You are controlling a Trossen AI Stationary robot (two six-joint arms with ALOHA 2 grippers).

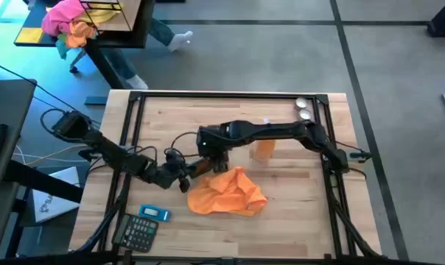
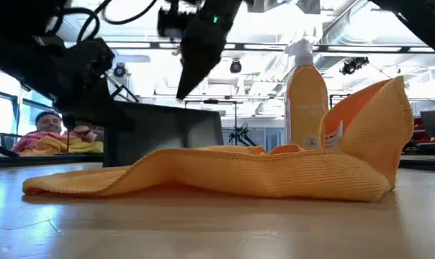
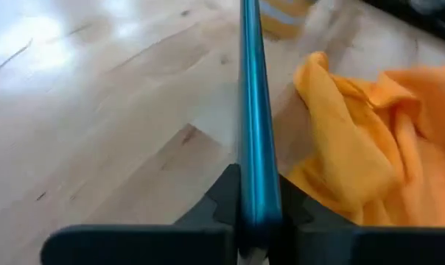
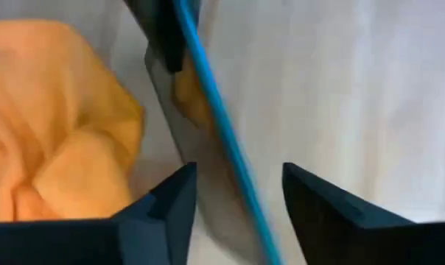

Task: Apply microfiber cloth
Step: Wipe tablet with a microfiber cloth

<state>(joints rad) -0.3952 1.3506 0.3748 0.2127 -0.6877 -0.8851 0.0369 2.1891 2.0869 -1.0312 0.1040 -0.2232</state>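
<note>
The microfiber cloth [image 1: 226, 193] lies crumpled on the wooden tabletop [image 1: 296, 213], toward the front and near the middle; in the low view it spreads flat at one end and rises in a folded peak at the other [image 2: 379, 115]; just beside its edge the left end effector [image 1: 184, 177] holds a thin flat phone [image 3: 253, 110] on edge, its fingers clamped together on the phone's blue-rimmed side, as the left wrist view shows; the phone stands upright next to the cloth, and whether the two touch cannot be told; the right end effector [image 1: 216, 160] hangs just above the same spot, its two dark fingers [image 4: 163, 210] apart with the phone's blue edge [image 4: 222, 140] running between them and not gripped; behind the cloth stands an orange spray bottle [image 2: 306, 97] with a white top; near the tabletop's front left corner lie a calculator [image 1: 136, 233] and a small blue object [image 1: 155, 213]; two small round metal pieces [image 1: 304, 109] sit at the far right edge; beyond the tabletop a pink and orange fabric pile [image 1: 70, 23] rests on another surface, and a person's legs [image 1: 167, 34] show on the floor nearby.
</note>
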